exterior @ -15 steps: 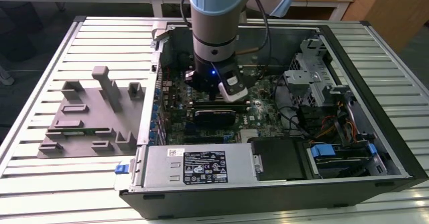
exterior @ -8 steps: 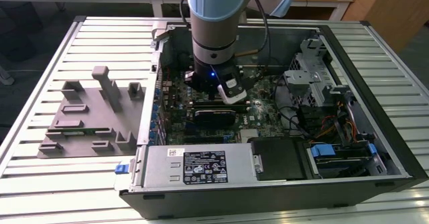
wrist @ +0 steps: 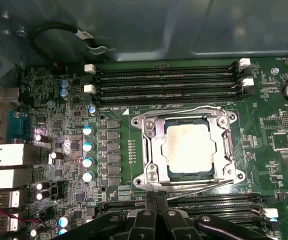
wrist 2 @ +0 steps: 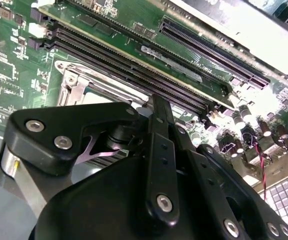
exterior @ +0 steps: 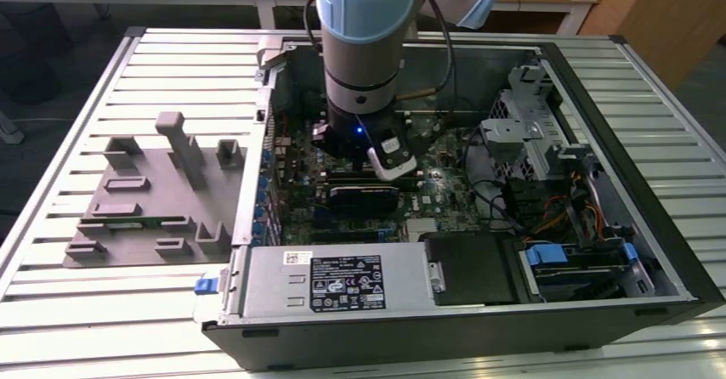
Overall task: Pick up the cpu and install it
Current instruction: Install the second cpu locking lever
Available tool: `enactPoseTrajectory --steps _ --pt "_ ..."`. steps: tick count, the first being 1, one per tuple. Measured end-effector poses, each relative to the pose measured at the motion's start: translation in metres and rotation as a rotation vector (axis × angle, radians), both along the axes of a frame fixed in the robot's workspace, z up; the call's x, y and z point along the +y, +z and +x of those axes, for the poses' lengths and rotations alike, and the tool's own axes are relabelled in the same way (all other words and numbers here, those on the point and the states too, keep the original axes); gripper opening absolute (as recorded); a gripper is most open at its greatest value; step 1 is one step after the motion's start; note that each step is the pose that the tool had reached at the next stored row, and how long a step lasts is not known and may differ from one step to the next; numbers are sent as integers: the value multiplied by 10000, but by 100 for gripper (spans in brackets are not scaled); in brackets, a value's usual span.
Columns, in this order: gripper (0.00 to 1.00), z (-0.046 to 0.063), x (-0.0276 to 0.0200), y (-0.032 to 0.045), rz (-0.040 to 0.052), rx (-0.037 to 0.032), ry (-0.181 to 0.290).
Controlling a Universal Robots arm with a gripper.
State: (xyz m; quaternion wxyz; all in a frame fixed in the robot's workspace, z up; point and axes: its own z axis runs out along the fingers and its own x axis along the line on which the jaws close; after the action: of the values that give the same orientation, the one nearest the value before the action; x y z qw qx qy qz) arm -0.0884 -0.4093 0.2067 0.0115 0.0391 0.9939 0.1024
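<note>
In the exterior view a grey fixture tray (exterior: pixel 148 196) lies on the table at the exterior view's left of the open computer case (exterior: pixel 454 311), where the arm reaches in over the motherboard (exterior: pixel 437 194), while the first wrist view shows the cpu (wrist: pixel 190 149) seated in its socket frame (wrist: pixel 153 150) beside the memory slots (wrist: pixel 164 80), the gripper (wrist: pixel 156 200) just above it, its fingers together.

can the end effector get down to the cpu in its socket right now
Probably yes. The cpu lies exposed inside the socket frame with nothing over it, and the end effector hangs close beside it.
</note>
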Motion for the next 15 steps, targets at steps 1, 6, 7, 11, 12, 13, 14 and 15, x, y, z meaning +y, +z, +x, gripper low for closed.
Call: enactPoseTrajectory --steps 1,6,7,11,12,13,14,15 --pt "11 -2 -3 -7 2 0 -1" --pt "11 -20 -8 -30 63 1 -1" --pt "11 -23 -8 -32 109 0 1" --pt "11 -39 -9 -45 249 0 -2" --pt "11 -44 -10 -49 283 1 -3" --pt "11 -50 -10 -53 324 1 -3" --pt "11 -55 -10 -57 368 1 -1" --pt "11 -60 -10 -62 420 0 0"
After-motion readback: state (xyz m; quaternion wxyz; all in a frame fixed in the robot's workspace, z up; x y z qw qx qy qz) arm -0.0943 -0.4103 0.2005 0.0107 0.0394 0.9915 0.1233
